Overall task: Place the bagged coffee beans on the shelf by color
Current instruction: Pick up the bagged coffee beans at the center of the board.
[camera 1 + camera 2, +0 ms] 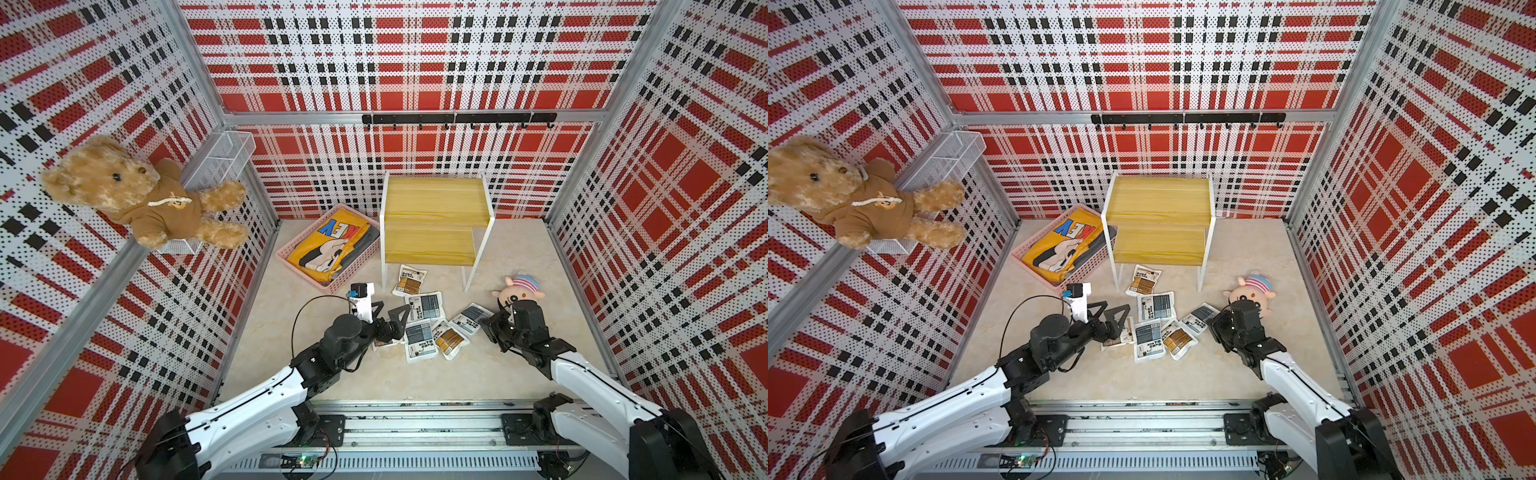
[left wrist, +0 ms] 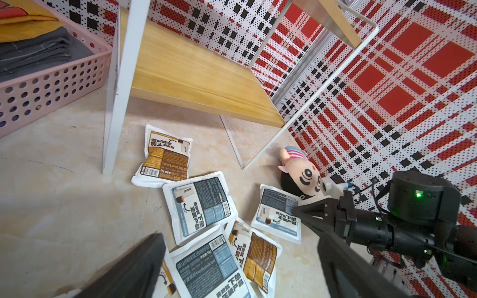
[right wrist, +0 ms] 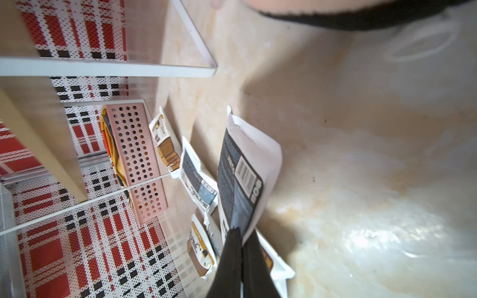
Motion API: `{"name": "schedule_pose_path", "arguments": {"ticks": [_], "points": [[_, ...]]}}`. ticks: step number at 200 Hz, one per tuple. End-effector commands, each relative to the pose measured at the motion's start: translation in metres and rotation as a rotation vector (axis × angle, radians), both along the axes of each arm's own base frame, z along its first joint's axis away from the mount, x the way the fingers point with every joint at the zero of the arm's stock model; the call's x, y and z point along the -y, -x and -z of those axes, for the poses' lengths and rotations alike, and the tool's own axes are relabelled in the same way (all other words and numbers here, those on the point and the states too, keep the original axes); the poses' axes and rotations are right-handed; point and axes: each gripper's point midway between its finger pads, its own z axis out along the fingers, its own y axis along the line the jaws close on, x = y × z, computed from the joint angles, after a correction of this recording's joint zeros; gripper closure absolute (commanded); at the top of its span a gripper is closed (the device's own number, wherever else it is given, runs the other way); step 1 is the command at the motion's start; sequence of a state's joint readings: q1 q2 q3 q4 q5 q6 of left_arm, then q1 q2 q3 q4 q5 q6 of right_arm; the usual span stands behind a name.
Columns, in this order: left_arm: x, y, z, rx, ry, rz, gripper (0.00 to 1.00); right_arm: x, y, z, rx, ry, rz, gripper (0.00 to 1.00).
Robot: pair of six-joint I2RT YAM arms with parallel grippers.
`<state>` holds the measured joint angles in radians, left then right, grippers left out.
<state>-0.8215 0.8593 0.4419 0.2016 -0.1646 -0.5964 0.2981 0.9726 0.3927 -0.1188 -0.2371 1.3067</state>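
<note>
Several bagged coffee beans lie scattered on the floor in front of the shelf (image 1: 432, 203) (image 1: 1156, 199). My right gripper (image 1: 487, 325) (image 3: 242, 236) is shut on the edge of a grey-blue bag (image 1: 469, 318) (image 3: 242, 167) and tilts it up off the floor. My left gripper (image 1: 390, 312) (image 2: 240, 238) stands open above the pile, over a grey-blue bag (image 2: 211, 271) and a brown bag (image 2: 255, 255), holding nothing. A brown bag (image 1: 409, 280) lies nearest the shelf, with a grey-blue bag (image 1: 424, 306) just in front of it. Both shelf boards are bare.
A pink basket (image 1: 283, 252) holding a yellow garment sits left of the shelf. A pig plush (image 1: 521, 291) lies right of the bags, close behind my right wrist. A teddy bear (image 1: 137, 191) and a white wire basket (image 1: 224, 158) hang on the left wall.
</note>
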Motion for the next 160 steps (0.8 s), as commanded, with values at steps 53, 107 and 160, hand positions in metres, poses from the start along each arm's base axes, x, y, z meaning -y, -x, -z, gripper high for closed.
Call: {"name": "schedule_pose_path", "arguments": {"ticks": [53, 107, 160], "points": [[-0.012, -0.006, -0.014, -0.093, 0.180, 0.074, 0.01, -0.036, 0.019, -0.085, 0.138, 0.019, -0.352, 1.00], [-0.007, 0.001, -0.041, -0.145, 0.243, 0.229, 0.01, -0.080, 0.044, -0.183, 0.328, 0.021, -0.637, 1.00], [-0.017, 0.010, -0.105, -0.050, 0.335, 0.245, 0.01, -0.119, 0.045, -0.295, 0.545, -0.019, -0.726, 1.00]]}}
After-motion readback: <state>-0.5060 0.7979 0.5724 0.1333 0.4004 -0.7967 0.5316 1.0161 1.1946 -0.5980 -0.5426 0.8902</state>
